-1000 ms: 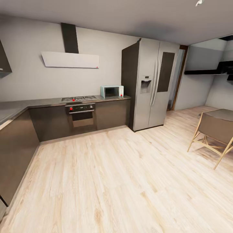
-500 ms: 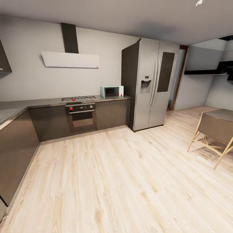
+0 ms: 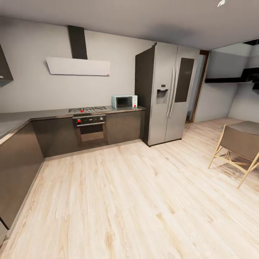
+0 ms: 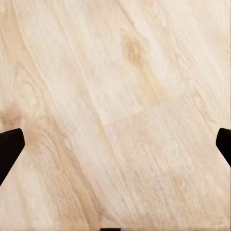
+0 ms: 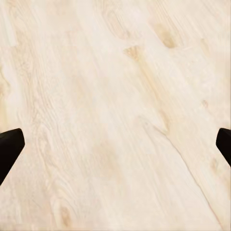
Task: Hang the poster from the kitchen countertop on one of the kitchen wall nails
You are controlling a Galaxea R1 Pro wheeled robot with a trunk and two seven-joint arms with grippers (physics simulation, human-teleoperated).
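- Black fingertips of the left gripper (image 4: 115, 144) sit at opposite edges of the left wrist view, spread wide with nothing between them, over the pale wood-plank floor (image 4: 120, 96).
- Black tips of the right gripper (image 5: 115, 144) are parted just as wide in the right wrist view, holding nothing, with the same light planks below.
- From the head view, the floor runs out to an L-shaped run of dark cabinets (image 3: 54, 136) under the grey kitchen countertop (image 3: 21, 118).
- Set into that countertop is a gas hob (image 3: 88, 109), with an oven (image 3: 90, 126) below it bearing red knobs; any lettering on it is too small to read.
- A pale blue microwave (image 3: 124, 101) stands on the countertop just beside the tall silver fridge (image 3: 167, 93), which has a dispenser in its door; no brand can be read.
- A white extractor hood (image 3: 78, 66) hangs on the wall above the hob, with a small red mark at its lower corner that is illegible.
- At the right edge stands a wooden-legged chair (image 3: 237, 151).
- The stretch of countertop in view carries the hob and microwave.
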